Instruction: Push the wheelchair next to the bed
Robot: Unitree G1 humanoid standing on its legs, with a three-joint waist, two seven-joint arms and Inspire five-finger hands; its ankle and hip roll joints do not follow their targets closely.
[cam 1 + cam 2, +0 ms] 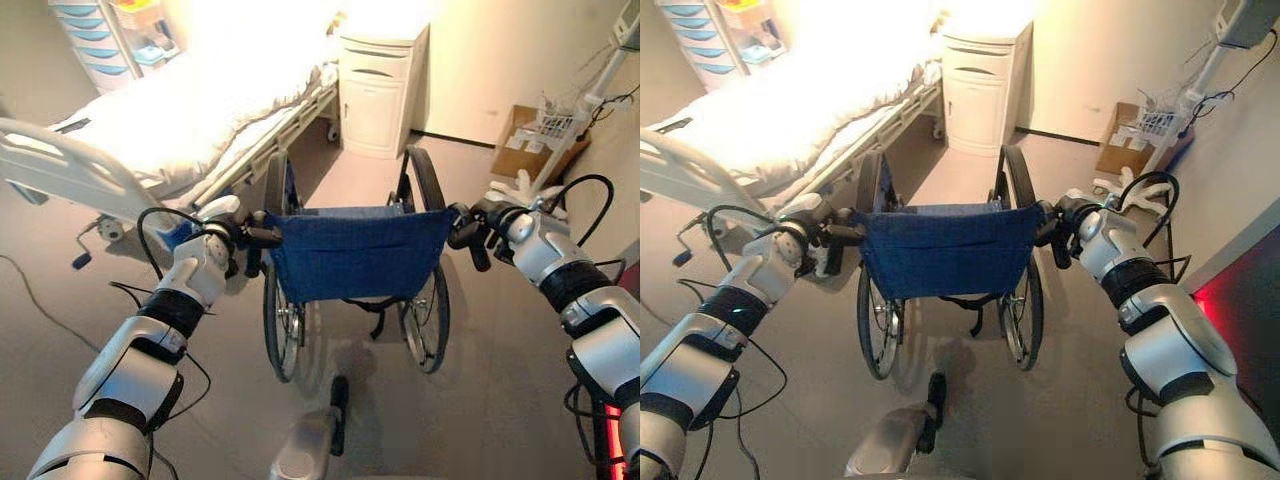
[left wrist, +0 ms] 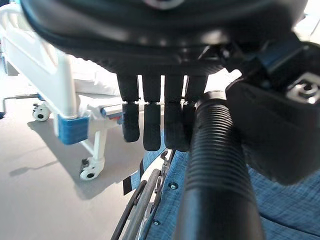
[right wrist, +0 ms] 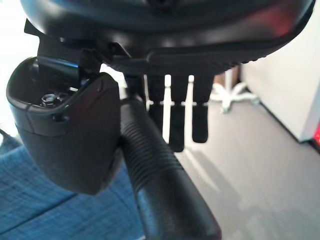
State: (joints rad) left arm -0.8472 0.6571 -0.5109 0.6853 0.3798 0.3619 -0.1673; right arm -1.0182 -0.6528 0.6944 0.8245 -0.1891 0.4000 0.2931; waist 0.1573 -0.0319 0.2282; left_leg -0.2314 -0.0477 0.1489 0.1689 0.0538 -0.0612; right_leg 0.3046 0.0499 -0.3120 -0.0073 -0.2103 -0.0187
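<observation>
On the grey floor [image 1: 500, 380], straight before us, we note the wheelchair [image 1: 355, 255], its blue back facing us and its big wheels either side. It stands near the foot end of the bed [image 1: 190, 120], just to the right of the bed's white rail [image 1: 60, 165], with a gap of floor between them; the bed lies to the upper left, white sheets over it. Left hand [image 1: 238, 236]: at the chair's left push grip [image 2: 217, 165]. In the left wrist view we see the ribbed black grip lying between the thumb and the row of fingers [image 2: 152, 125]; the fingers are closed round it, so we log the hand as holding the grip. Right hand [image 1: 478, 232]: at the right grip [image 3: 155, 165], same picture in the right wrist view, thumb on one side, fingers [image 3: 177, 122] closed round the grip from the other, holding it. Beyond the chair stands a white cabinet [image 1: 380, 85] at the head of the bed. A cardboard box [image 1: 525, 140] sits by the right wall, with a white wire rack [image 1: 555, 125] over it. Blue drawers [image 1: 90, 35] at upper left, behind the bed.
</observation>
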